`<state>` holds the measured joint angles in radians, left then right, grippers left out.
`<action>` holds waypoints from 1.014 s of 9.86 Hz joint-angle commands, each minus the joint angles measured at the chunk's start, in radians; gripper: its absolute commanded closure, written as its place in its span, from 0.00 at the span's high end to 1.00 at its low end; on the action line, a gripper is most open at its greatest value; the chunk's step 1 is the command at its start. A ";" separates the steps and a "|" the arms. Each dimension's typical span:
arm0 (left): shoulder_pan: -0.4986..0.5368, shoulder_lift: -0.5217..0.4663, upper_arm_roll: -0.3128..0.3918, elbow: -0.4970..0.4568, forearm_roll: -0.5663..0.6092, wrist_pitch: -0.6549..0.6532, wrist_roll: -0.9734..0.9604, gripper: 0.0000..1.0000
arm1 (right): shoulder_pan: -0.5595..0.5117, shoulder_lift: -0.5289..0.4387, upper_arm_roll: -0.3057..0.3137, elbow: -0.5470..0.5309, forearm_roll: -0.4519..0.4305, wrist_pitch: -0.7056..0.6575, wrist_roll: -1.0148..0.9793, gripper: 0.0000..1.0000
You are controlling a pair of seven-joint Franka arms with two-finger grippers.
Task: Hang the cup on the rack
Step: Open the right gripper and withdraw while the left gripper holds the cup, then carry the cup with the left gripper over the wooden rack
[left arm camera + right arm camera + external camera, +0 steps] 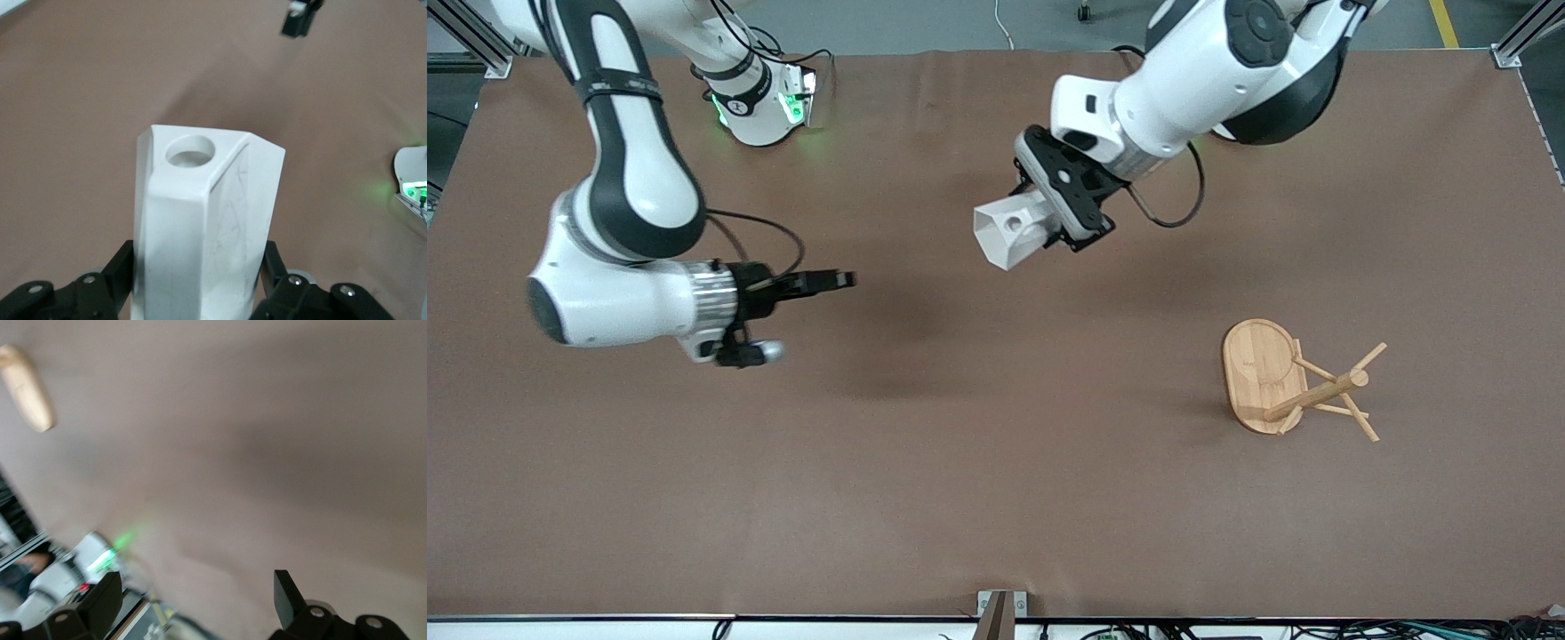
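My left gripper (1040, 218) is shut on the white faceted cup (1009, 233) and holds it in the air over the middle of the brown table, tipped on its side. In the left wrist view the cup (203, 220) fills the middle, its blocky handle with the round hole facing the camera, a black finger (120, 270) pressed on each side. The light wooden rack (1285, 378) stands on the table toward the left arm's end, nearer the front camera, its pegs bare. My right gripper (831, 281) is open and empty, in the air over the right arm's end of the table.
The brown table mat (996, 498) carries only the rack. The right arm's base (760, 102) with green lights stands at the table's edge farthest from the front camera. The rack's base shows as a pale shape in the right wrist view (27, 387).
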<state>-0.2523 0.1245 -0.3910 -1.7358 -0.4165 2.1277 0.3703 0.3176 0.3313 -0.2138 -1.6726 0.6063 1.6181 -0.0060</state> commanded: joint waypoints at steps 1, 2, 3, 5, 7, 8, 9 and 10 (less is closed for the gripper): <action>0.056 0.004 0.000 -0.019 0.021 0.006 -0.103 0.02 | -0.055 -0.021 -0.054 0.045 -0.214 -0.007 -0.027 1.00; 0.089 0.003 0.000 -0.011 0.021 -0.014 -0.179 0.02 | -0.125 -0.024 -0.055 0.078 -0.294 0.002 -0.108 1.00; 0.128 0.003 0.000 0.013 0.028 -0.052 -0.245 0.01 | -0.171 -0.037 -0.055 0.115 -0.362 0.015 -0.191 1.00; 0.146 0.004 0.000 0.070 0.159 -0.116 -0.484 0.01 | -0.201 -0.099 -0.047 0.126 -0.495 0.107 -0.249 1.00; 0.148 0.009 0.029 0.075 0.186 -0.167 -0.516 0.01 | -0.300 -0.197 0.043 0.128 -0.560 0.060 -0.230 1.00; 0.148 0.012 0.059 0.070 0.186 -0.190 -0.525 0.01 | -0.358 -0.234 0.100 0.126 -0.563 0.001 -0.128 1.00; 0.159 0.014 0.076 0.070 0.188 -0.227 -0.527 0.01 | -0.360 -0.267 0.109 0.126 -0.563 -0.044 0.056 1.00; 0.163 0.009 0.086 0.035 0.188 -0.247 -0.509 0.01 | -0.357 -0.308 0.140 0.123 -0.566 -0.053 0.142 1.00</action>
<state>-0.0945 0.1251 -0.3133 -1.6555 -0.2481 1.9055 -0.1411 -0.0214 0.0875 -0.1313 -1.5158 0.0659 1.5753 0.0030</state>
